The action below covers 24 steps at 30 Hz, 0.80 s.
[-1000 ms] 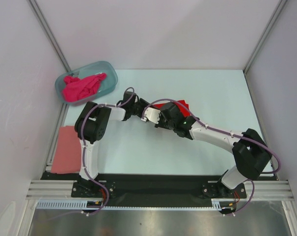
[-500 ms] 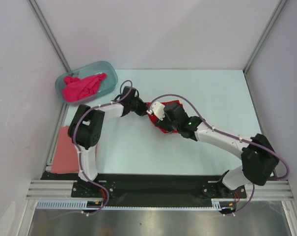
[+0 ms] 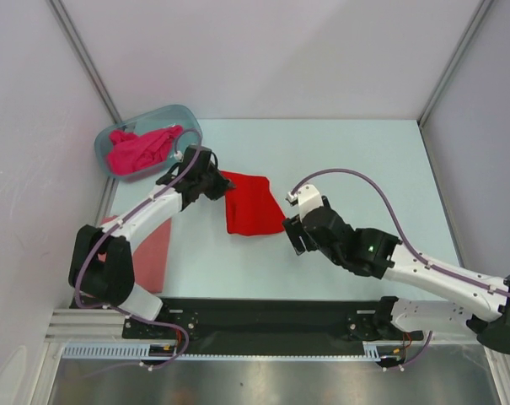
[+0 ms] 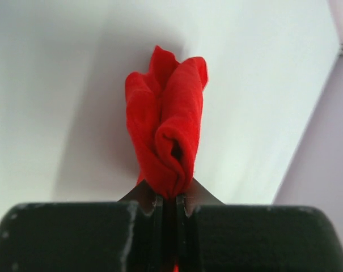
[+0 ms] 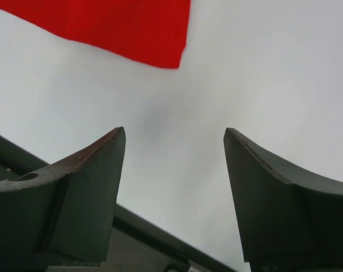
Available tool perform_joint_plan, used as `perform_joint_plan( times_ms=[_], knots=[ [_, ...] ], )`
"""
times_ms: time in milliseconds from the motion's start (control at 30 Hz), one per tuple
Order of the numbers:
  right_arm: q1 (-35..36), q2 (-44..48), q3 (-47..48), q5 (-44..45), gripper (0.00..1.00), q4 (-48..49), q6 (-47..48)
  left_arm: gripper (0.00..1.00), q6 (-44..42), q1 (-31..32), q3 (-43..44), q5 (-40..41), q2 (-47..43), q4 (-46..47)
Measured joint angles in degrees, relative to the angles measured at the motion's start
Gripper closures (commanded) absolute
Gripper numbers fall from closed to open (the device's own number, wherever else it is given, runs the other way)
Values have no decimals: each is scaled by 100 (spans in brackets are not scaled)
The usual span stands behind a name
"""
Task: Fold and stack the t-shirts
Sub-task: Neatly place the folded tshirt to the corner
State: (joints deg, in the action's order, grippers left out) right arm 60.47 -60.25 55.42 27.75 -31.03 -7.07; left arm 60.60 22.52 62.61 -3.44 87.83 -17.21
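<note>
The bright red t-shirt [image 3: 255, 204] hangs in a rough square from my left gripper over the table, left of centre. My left gripper [image 3: 218, 187] is shut on its left edge; in the left wrist view the bunched red cloth [image 4: 168, 124] runs out from between the closed left gripper [image 4: 170, 198]. My right gripper [image 3: 291, 234] stands open just off the shirt's near right corner, touching nothing. The right wrist view shows only a red corner [image 5: 120, 25] beyond the empty right gripper [image 5: 174, 136]. The salmon-pink shirt [image 3: 156, 253] lies flat at the near left, partly under my left arm. The magenta shirt [image 3: 136, 150] is crumpled in the tub.
The translucent blue-grey tub [image 3: 191, 128] sits at the far left corner of the table. White walls with metal posts close in the left, back and right sides. The black mounting rail [image 3: 263, 314] runs along the near edge.
My right gripper opened, let go of the red shirt and drew back to the near right. My left gripper closed on the shirt and pulled it leftward, where it now hangs.
</note>
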Motion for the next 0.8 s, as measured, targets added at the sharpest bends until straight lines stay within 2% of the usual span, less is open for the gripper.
perform_joint_plan(
  times_ms=[267,533,800],
  knots=[
    [498,31,-70,31,24,-428,-634,100,-422,-411,70,787,-726,-1198],
    [501,363,-584,-358,24,-258,-623,100,-575,-999,693,1397,-874,-2179],
    [501,472,-625,-623,24,-28,-492,100,-671,-1561,1410,1777,-876,-2885]
  ],
)
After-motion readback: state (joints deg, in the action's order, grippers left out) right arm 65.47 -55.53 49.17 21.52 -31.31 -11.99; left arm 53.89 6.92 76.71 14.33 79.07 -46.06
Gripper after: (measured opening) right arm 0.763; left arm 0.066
